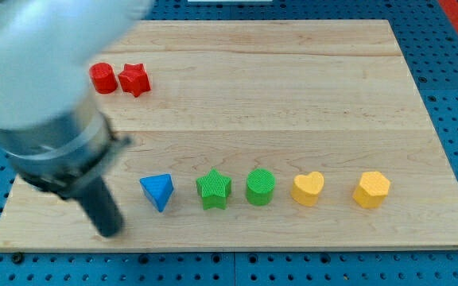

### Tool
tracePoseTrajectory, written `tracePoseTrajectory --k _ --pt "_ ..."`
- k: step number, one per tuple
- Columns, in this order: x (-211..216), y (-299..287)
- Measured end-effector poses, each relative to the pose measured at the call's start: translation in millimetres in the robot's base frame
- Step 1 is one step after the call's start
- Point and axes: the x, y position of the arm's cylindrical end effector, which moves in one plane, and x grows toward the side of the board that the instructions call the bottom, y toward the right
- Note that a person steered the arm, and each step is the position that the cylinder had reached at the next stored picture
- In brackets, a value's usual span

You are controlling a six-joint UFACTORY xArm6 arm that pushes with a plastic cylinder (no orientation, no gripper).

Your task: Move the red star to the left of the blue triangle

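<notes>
Camera view: one moment over a pale wooden table with visible grain, lying on blue perforated board.
Red star: the ridged red star-shaped block lies near the table's top-left corner, touching or just beside a ridged red cylinder block on its left.
My tip: the lower end of the dark straight rod sits near the table's bottom-left edge, just left of the blue triangle and well below the red star (its outline is blurred).
Jaws: the arm carries none, only the rod, so there is nothing to stand apart or together.
Blue triangle: the ridged blue triangular block heads the bottom row.
Row, toward the view's right: green star block, green cylinder block, yellow heart block, yellow hexagonal block, each apart from its neighbour.
</notes>
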Motion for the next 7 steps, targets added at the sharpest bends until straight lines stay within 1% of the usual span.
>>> tracePoseTrajectory --k 1,2,4,5,6,7 --pt "-77.2 -16.4" --pt "-113.9 41.1" --pt "-262.1 112.7" --pt "-280.8 76.9" --pt "-245.9 52.2" --pt "-230.7 23.4"
